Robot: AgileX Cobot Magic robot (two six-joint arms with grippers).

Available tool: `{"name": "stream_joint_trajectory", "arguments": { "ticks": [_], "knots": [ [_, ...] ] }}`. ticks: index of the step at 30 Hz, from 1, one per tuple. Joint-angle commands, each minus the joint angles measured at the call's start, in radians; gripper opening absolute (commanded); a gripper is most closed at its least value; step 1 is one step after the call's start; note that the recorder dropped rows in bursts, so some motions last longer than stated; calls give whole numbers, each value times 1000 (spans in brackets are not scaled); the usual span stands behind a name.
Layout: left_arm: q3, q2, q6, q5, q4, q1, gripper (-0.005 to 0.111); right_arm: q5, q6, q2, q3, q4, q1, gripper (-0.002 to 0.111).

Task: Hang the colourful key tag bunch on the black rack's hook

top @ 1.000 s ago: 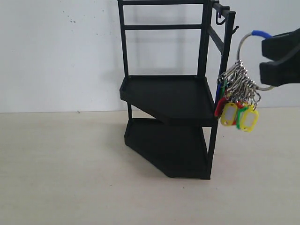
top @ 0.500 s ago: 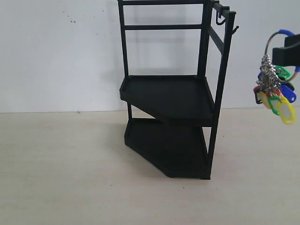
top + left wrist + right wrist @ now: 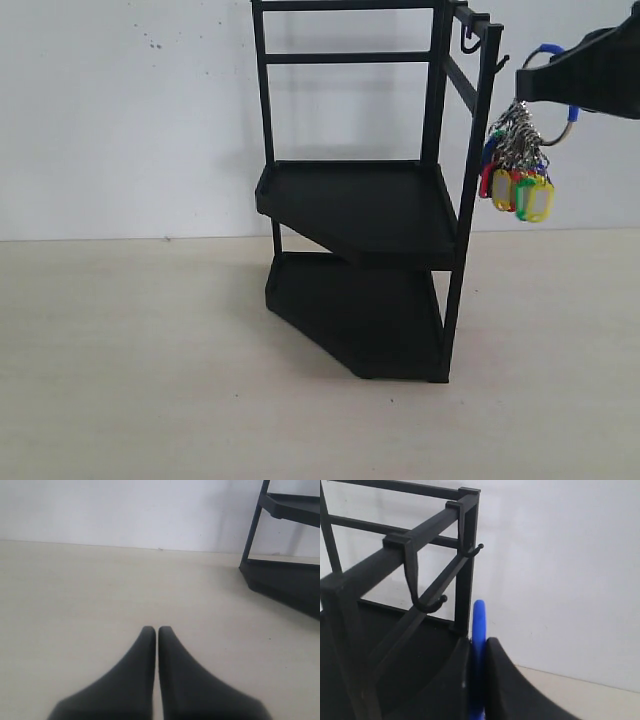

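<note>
The black rack [image 3: 360, 230] stands tall. Beside its front post, up in the air, the right claw [image 3: 527, 85] is pinched on the blue bit of the colourful key tag bunch [image 3: 520, 165] — a good holding spot, I think. It looks light, with a stiff ring and dangly tags. The hook [image 3: 503, 63] is near but not touching. The left claw [image 3: 155, 630] is squeezed together — empty.

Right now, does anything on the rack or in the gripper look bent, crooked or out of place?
Nothing stands out. The black rack stands upright, with straight posts and rails. The colourful key tag bunch hangs untangled from the right gripper, beside the hook and not yet on it.
</note>
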Motion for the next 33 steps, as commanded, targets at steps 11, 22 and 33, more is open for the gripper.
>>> {"name": "stream_joint_trajectory", "arguments": {
  "ticks": [11, 22, 33],
  "knots": [
    [-1, -2, 3, -4, 3, -1, 4, 86, -22, 42, -75, -6, 90, 0],
    [-1, -2, 3, -4, 3, -1, 4, 250, 32, 13, -75, -6, 90, 57],
    [-1, -2, 3, -4, 3, -1, 4, 683, 30, -301, -14, -6, 90, 0]
  ]
}}
